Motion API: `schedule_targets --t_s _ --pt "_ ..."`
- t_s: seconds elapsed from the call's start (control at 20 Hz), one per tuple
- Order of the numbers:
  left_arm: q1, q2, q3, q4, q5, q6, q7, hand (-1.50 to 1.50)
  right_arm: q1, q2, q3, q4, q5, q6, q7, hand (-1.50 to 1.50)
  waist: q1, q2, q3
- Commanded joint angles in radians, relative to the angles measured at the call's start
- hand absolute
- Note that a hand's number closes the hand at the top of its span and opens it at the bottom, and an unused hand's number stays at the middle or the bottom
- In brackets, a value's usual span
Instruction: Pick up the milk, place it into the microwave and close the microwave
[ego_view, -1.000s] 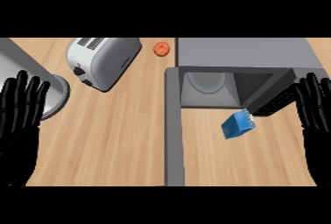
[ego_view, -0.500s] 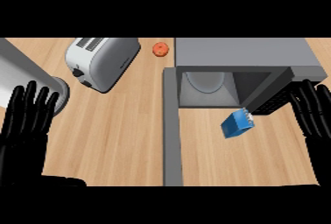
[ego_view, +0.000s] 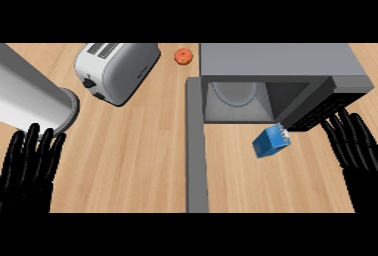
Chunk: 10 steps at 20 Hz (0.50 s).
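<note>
I'm at the reach step: the milk (ego_view: 271, 141), a small blue carton, stands on the tabletop (ego_view: 140, 150) just in front of the open microwave (ego_view: 277, 75), near its control-panel side but clear of it. My right hand (ego_view: 354, 142) hovers to the carton's right, apart from it, fingers straight and spread, holding nothing. My left hand (ego_view: 29, 160) rests at the lower left, fingers wide too. Nothing is grasped yet. Next I judge the right hand must shift left toward the carton and curl round it before lifting it into the cavity.
</note>
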<state>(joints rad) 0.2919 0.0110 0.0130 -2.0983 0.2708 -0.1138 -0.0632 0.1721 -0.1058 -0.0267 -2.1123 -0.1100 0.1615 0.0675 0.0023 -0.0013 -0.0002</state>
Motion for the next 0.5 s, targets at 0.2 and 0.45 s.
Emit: schedule_targets --t_s 0.2,0.45 --pt "0.099 -0.011 -0.035 0.033 -0.015 -0.043 -0.120 -1.50 -0.010 0.044 0.000 0.230 0.058 0.016 -0.168 -1.50 0.002 0.001 0.000" --pt "0.174 -0.005 -0.023 0.003 -0.008 -0.081 -0.151 -1.50 0.059 0.065 0.033 0.268 0.083 0.037 -0.244 -1.50 0.000 0.000 0.000"
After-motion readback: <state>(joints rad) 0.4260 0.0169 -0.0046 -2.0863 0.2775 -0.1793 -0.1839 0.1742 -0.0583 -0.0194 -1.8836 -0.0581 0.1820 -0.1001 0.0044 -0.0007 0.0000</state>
